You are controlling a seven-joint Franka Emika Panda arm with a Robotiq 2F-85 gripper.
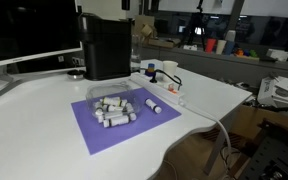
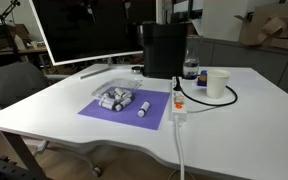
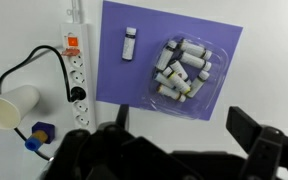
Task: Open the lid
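Currently: gripper open above the table, lid shut.

Wrist view looks straight down; the two dark fingers stand well apart at the bottom edge with nothing between them. The lid sits flat and closed on top of the tall black machine, which stands at the back of the white table, seen in both exterior views and out of the wrist view. A purple mat lies in front of the machine. On it sits a clear tray of small white-grey cylinders, with one loose cylinder beside the tray, apart from it. A white power strip runs along the mat's edge, a black cable plugged into it, and a paper cup stands just beyond the strip. A monitor stands beside the machine.
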